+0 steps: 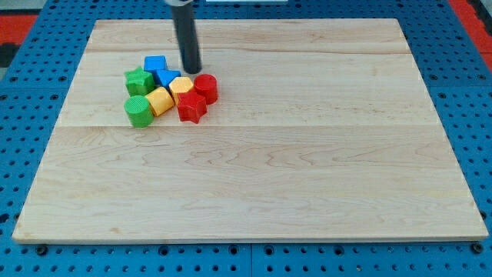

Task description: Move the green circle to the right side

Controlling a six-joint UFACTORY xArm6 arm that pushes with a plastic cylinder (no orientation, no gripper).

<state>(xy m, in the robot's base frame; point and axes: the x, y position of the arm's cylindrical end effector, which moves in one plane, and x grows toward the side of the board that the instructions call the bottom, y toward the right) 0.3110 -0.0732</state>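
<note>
Upper left of frame: eight blocks huddle in tight cluster on wooden board (307,177). Green circle (139,111) sits at cluster's lower-left edge, touching yellow block (160,100) on its right, green star-like block (139,81) just above. Blue cube (155,65) and second blue block (168,78) at top; second yellow block (182,87) mid-cluster; red cylinder (205,88) and red star-like block (191,108) on right flank. My tip (191,71), plain rod gripping nothing, stands at cluster's upper edge, just above second yellow block, well apart from green circle.

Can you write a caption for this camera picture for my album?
My tip stands just above a huddle of coloured blocks, with the green circle at its lower left.
</note>
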